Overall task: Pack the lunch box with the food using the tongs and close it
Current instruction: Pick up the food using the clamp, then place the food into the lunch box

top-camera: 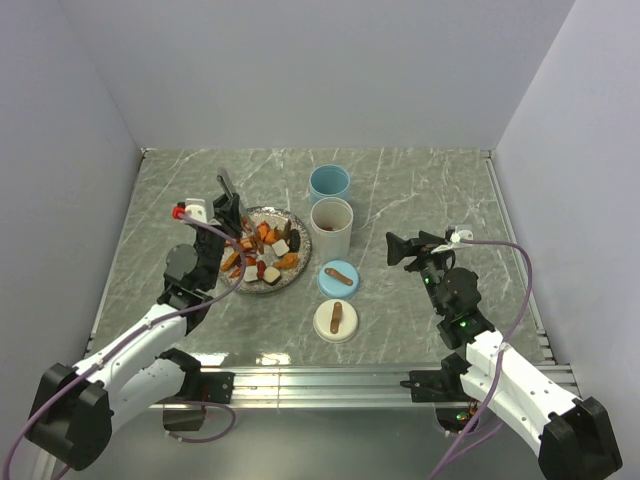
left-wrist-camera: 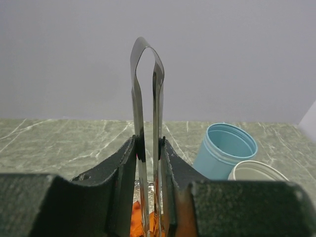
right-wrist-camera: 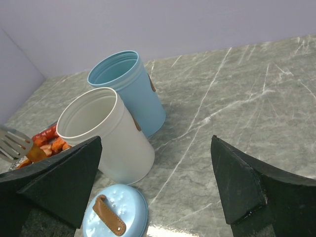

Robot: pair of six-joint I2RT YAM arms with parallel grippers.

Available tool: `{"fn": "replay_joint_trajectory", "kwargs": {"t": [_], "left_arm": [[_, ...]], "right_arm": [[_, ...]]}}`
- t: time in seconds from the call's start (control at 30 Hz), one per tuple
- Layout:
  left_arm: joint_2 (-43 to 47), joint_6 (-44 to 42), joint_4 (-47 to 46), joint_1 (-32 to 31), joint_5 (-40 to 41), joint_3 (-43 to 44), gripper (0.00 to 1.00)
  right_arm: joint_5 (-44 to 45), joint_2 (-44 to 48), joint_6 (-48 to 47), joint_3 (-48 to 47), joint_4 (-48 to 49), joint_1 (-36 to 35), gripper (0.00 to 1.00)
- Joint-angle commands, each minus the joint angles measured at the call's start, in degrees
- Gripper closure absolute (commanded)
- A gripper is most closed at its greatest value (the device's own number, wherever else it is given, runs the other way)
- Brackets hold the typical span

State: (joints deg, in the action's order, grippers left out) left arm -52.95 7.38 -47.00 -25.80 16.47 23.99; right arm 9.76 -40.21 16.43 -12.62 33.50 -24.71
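Left pincer is clamped on the tongs, tips gripping a piece of food above the plate, right pincer wide and empty beside the white cup, so I reckon a loose squeeze drops a piece back onto the plate

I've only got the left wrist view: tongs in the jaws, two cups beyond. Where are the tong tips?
Observer: The tongs reach down to a piece of food they hold above the plate.
Operator: Where are the lids?
Observer: On the table, on the near side of the white cup: the blue lid, then the white lid closer still.
Operator: And the right arm?
Observer: The right gripper hovers right of the white cup, jaws wide open, empty.
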Motion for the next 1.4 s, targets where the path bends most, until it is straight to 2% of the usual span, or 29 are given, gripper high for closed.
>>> {"fn": "replay_joint_trajectory", "kwargs": {"t": [0.0,0.2,0.47,0.7,1.0,1.1,1.17,1.27,1.37], "left_arm": [[1.53,0.54,1.64,-1.00,-3.46,7.02,0.99],[-1.27,-3.33,6.04,-6.88,-4.87,18.45,0.99],[-10.24,-5.18,10.09,-13.30,-9.17,32.51,0.99],[-17.70,-5.27,9.83,-15.68,-10.84,36.57,0.98],[-22.72,-6.15,9.13,-16.65,-12.34,39.47,0.96],[-23.16,-6.06,8.77,-16.82,-11.90,39.38,0.87],[-23.25,-6.15,8.51,-17.00,-11.55,39.21,0.73],[-23.43,-6.67,8.68,-17.09,-10.85,39.21,0.61],[-23.34,-6.76,8.77,-17.26,-10.32,39.21,0.59]], "right_arm": [[0.08,0.22,-0.78,-0.56,2.63,0.36,0.02],[0.35,0.48,-0.69,-0.39,2.54,0.36,0.02],[0.35,0.30,-0.69,-0.47,2.54,0.36,0.02],[0.26,0.66,-0.69,-0.30,2.63,0.36,0.02],[0.17,0.39,-0.78,-0.39,2.80,0.36,0.02],[0.08,0.22,-0.78,-0.39,2.80,0.36,0.02],[0.08,0.22,-0.78,-0.39,2.80,0.36,0.02],[0.08,0.22,-0.87,-0.47,2.80,0.36,0.02],[0.09,0.13,-0.87,-0.39,2.89,0.36,0.02]]}}
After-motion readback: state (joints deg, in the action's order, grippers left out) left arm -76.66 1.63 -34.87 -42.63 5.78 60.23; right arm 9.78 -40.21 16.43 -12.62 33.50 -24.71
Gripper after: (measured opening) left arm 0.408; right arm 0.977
